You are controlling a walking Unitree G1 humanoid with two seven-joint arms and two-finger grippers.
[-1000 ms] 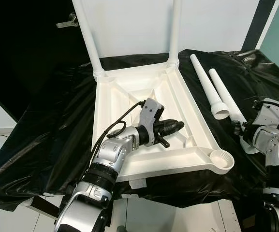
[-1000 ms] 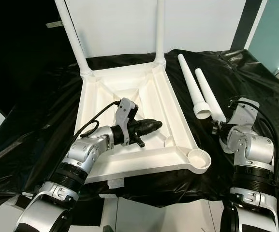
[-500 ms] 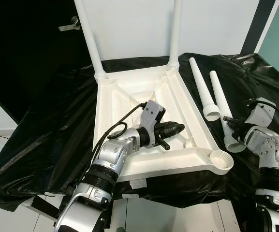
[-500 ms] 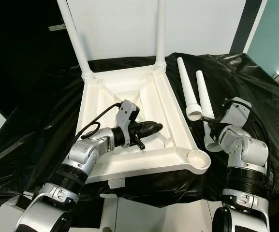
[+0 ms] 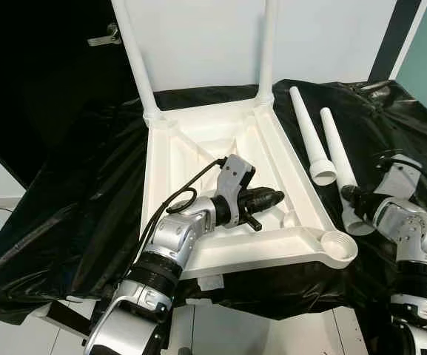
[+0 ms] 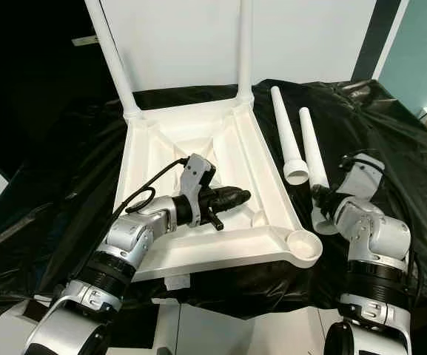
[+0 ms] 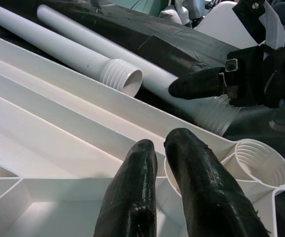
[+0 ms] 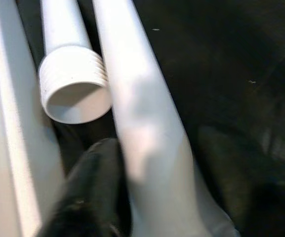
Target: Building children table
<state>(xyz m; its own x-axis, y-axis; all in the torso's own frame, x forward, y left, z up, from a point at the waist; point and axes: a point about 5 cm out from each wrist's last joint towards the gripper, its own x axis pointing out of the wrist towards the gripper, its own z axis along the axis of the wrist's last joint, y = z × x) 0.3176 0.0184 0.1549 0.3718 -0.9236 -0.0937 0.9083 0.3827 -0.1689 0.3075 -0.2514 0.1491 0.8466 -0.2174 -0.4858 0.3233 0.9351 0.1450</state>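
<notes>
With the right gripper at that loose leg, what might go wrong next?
The right gripper has its open fingers around the outer loose leg near its threaded end, so once lifted, the long free end may sag or swing into the neighbouring leg. The empty corner socket is near the table edge; pressing there may shift the inverted tabletop.

The upside-down table top [image 5: 170, 159] is plain white. Its two standing legs [image 5: 133, 55] are white too. Just by the right hand [image 5: 348, 194], two loose legs [image 5: 334, 151] are white with ridged ends. The cover [image 5: 72, 192] under it all is shiny black. Both hands have black fingers [image 7: 132, 197] on silver arms [image 5: 170, 240].
</notes>
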